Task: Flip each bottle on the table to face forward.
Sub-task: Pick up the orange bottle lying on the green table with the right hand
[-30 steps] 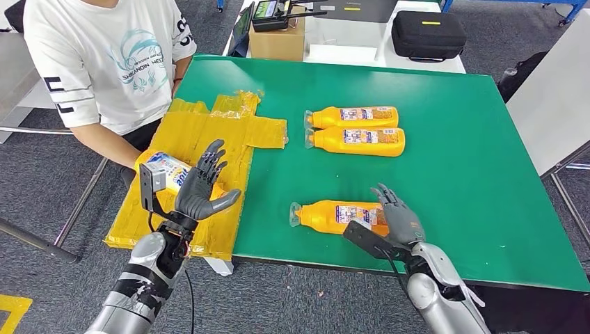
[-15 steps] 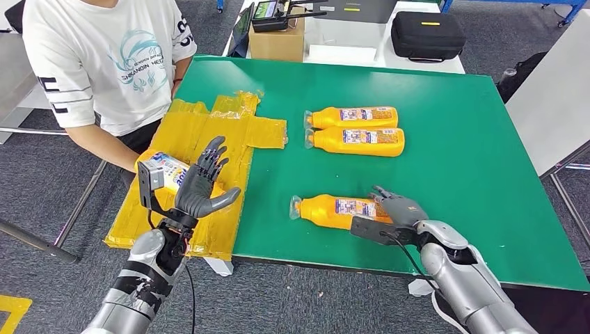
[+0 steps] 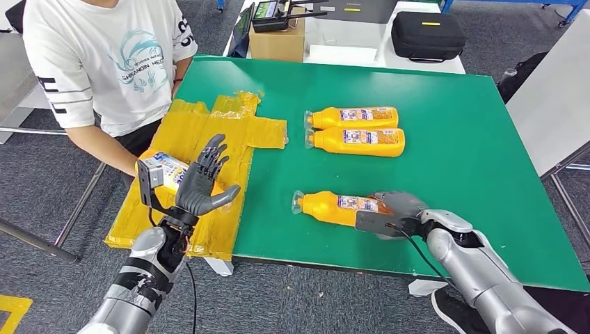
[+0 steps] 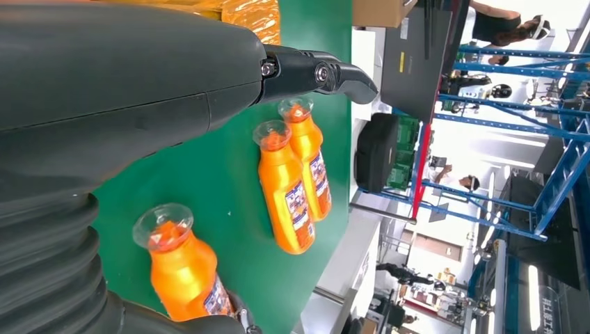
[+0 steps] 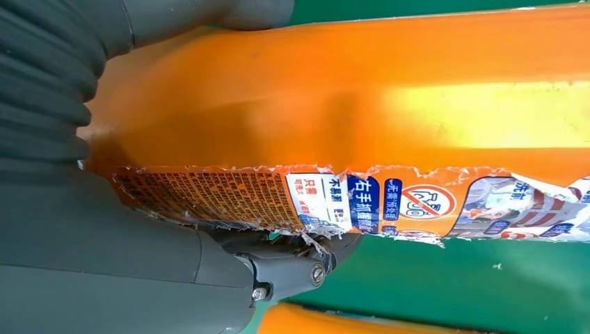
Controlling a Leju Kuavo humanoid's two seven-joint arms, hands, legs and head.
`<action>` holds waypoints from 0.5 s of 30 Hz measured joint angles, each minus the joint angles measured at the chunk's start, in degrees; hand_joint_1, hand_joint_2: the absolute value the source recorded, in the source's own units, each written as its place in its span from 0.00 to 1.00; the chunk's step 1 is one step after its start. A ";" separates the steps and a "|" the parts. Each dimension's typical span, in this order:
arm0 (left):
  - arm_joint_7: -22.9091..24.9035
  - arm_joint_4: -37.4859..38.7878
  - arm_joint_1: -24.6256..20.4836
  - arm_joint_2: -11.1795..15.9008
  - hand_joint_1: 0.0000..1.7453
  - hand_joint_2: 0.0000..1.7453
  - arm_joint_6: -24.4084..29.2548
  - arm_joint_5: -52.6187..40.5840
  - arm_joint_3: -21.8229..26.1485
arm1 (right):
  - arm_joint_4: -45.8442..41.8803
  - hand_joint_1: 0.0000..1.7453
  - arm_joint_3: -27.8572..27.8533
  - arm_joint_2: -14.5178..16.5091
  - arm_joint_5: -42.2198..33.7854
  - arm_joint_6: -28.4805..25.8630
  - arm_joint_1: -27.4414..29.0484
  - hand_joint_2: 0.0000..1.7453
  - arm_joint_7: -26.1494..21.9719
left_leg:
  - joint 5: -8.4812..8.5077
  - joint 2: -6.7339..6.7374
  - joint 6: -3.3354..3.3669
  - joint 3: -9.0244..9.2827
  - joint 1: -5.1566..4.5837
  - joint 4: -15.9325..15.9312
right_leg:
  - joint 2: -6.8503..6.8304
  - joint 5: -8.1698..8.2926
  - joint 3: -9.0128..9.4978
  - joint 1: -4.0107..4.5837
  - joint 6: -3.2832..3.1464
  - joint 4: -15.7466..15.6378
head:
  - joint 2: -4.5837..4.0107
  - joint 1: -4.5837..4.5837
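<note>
The person's white T-shirt (image 3: 104, 62) carries teal lettering under a swirl graphic — it reads roughly "SHIKANOIN HEIZOU", the last letters unclear; the torn label (image 5: 362, 202) on the orange bottle (image 5: 348, 97) shows Chinese print, blue blocks including "右手抓握", and a red prohibition sign — its finer text is too small to read; the labels on the two far bottles (image 3: 356, 127) are illegible.

Left hand (image 3: 202, 182) raised, fingers spread; right hand (image 3: 395, 211) low, apparently gripping.
</note>
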 joint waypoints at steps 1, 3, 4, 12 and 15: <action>-0.08 0.24 -0.14 0.00 0.00 1.00 0.01 0.10 0.00 | 0.03 1.00 0.71 -0.42 -1.00 0.08 -0.27 1.00 0.01 | 0.00 -0.01 0.00 0.00 0.00 0.00 | 0.00 0.00 0.00 0.00 0.00 0.00 | 0.00 0.00; -0.17 0.62 -0.36 0.01 0.00 1.00 0.15 0.29 0.01 | 0.05 1.00 1.88 -1.16 -2.84 -0.41 -0.58 1.00 0.41 | 0.00 -0.02 0.00 0.00 0.00 0.00 | -0.01 0.00 0.00 0.00 0.00 0.00 | 0.00 -0.01; -0.20 0.73 -0.41 0.01 0.00 1.00 0.29 0.37 0.01 | 0.04 1.00 2.26 -1.41 -3.70 -0.99 -0.63 1.00 0.74 | 0.00 -0.02 0.00 0.00 0.00 0.00 | 0.00 0.00 0.00 0.00 0.00 0.00 | 0.00 -0.01; 1.77 -0.87 1.08 0.30 0.00 1.00 6.22 -0.38 0.61 | -6.95 1.00 -3.39 1.33 -8.51 -20.07 8.05 1.00 6.00 | -0.02 -0.09 -0.02 -0.09 0.04 -0.01 | -0.02 -0.01 -0.04 0.05 0.00 0.02 | 0.00 0.01; 2.70 -1.13 1.33 0.07 0.00 1.00 9.88 -1.28 0.73 | -12.73 1.00 -9.26 6.28 -8.55 -27.88 14.03 1.00 4.11 | -0.03 0.00 -0.03 -0.16 0.09 -0.02 | 0.01 -0.02 -0.19 0.10 -0.02 0.02 | 0.00 -0.02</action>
